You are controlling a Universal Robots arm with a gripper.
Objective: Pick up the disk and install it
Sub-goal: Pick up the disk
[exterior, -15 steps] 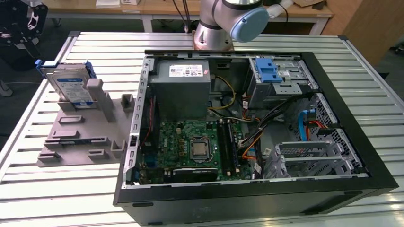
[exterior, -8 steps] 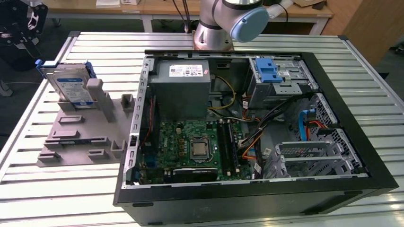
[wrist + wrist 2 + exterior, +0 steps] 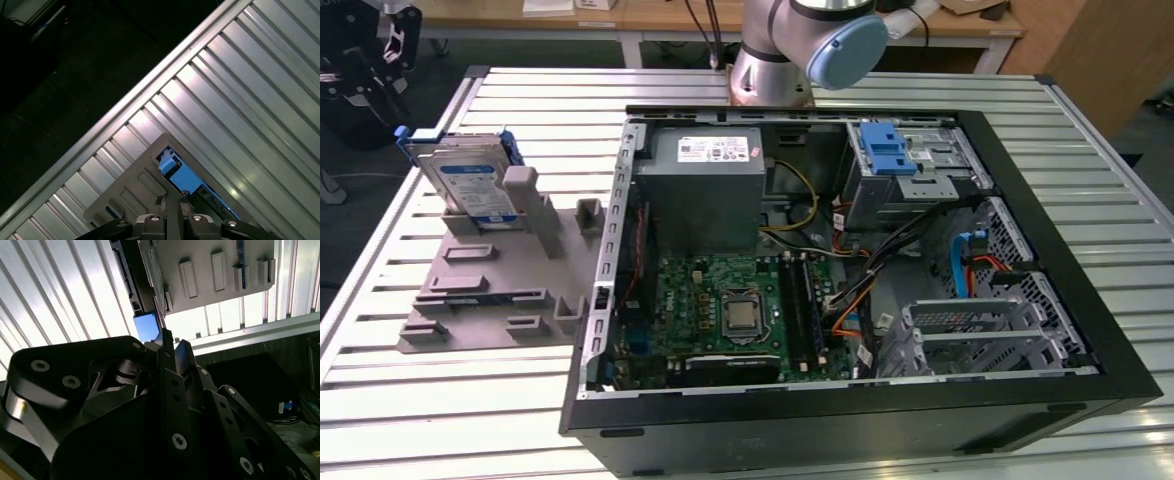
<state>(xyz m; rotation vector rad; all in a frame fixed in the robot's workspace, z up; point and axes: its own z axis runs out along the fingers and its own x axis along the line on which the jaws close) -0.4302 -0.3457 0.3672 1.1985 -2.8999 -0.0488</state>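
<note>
The disk (image 3: 470,182), a silver drive with a white-and-blue label in a blue caddy, stands on edge in the grey slotted fixture (image 3: 494,285) at the exterior view's left, beside the open computer case (image 3: 854,250). My gripper (image 3: 363,55) hangs dark above and behind that corner of the table. In the second wrist view the gripper (image 3: 173,344) is partly open with nothing in it, just short of the caddy's blue corner (image 3: 146,326). The first wrist view has the gripper (image 3: 172,199) close above the same blue caddy (image 3: 181,176), apart from it.
The ribbed metal table (image 3: 440,400) carries the fixture and the case. Inside the case are a motherboard (image 3: 727,310), a power supply (image 3: 707,165) and a drive bay with a blue latch (image 3: 887,150). The table's edge (image 3: 125,102) runs near the fixture, with dark floor beyond.
</note>
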